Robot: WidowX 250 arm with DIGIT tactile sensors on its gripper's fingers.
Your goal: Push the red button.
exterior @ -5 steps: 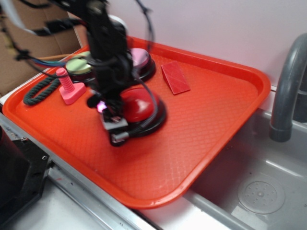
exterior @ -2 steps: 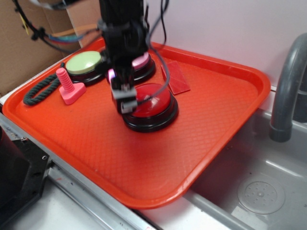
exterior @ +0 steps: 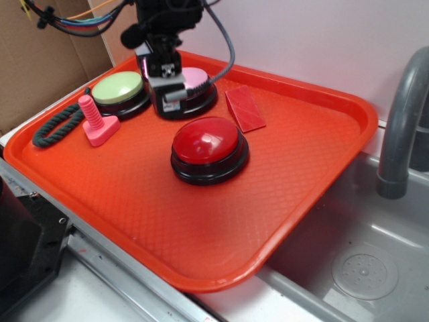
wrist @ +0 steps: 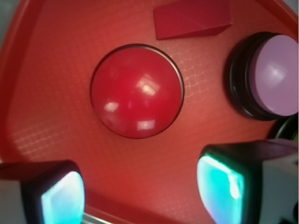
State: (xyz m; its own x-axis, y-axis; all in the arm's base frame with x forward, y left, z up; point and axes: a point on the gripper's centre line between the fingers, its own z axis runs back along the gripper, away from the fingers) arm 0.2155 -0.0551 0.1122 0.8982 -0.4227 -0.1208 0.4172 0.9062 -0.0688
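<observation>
Exterior view gives you the orange tray (exterior: pixel 288 201) as the one container, lying across the counter beside a steel sink (exterior: pixel 348 268) at lower right, where a grey faucet (exterior: pixel 402 127) rises at the right edge. Nearest on the tray, around the frame's middle, sits the red button (exterior: pixel 209 144), its glossy dome on a black base, with nothing touching it. Left of it you see a pink plastic bolt (exterior: pixel 97 124) standing on its head, and just beyond that a dark green rope (exterior: pixel 57 127) along the tray's left rim. Farther back are a green-domed button (exterior: pixel 119 90) and a pink-domed button (exterior: pixel 194 84) side by side, with a flat red wedge block (exterior: pixel 244 109) to their right. The gripper (exterior: pixel 164 84) hangs at upper left, in front of the pink-domed button, well apart from the red one.

Wrist view shows you what the exterior cannot: two fingertips (wrist: pixel 60 198), their pads glowing teal, spread widely at the bottom corners with bare tray between them. The red button (wrist: pixel 137 91) lies centred above, the wedge block (wrist: pixel 191 19) at top, the pink-domed button (wrist: pixel 273 77) at right. This view leaves out the bolt, rope and sink.

You will find no readable writing or brand mark in either view.
</observation>
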